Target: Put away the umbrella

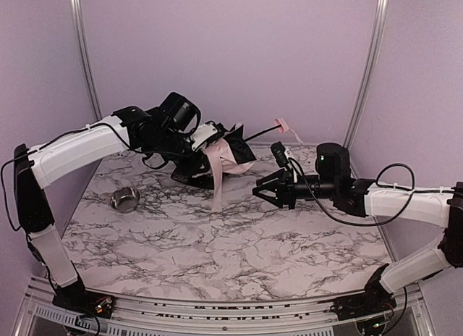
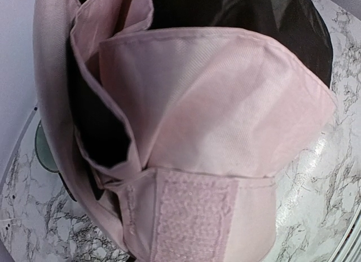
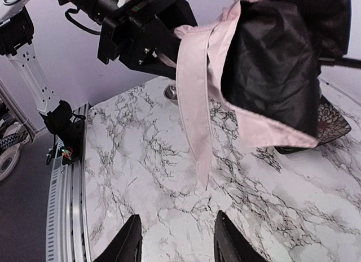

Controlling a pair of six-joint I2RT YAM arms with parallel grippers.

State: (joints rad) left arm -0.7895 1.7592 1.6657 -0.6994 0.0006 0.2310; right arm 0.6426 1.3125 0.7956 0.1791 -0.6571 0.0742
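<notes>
The umbrella (image 1: pixel 230 156) is a loose bundle of pale pink fabric with black lining, held up over the back of the table. Its thin black shaft runs right to a small pink handle (image 1: pixel 281 123). My left gripper (image 1: pixel 205 138) is shut on the bundle's fabric at its left end. In the left wrist view the umbrella (image 2: pixel 214 121) fills the frame and hides my fingers; a velcro patch (image 2: pixel 192 217) is closest. A long pink strap (image 3: pixel 194 121) hangs almost to the table. My right gripper (image 3: pixel 177 242) stands open and empty, to the right of the strap, apart from it.
A small metal bowl (image 1: pixel 125 200) sits on the marble table at the left. A dark patterned piece (image 3: pixel 330 123) lies on the table under the bundle. Purple walls close in at the back and on both sides.
</notes>
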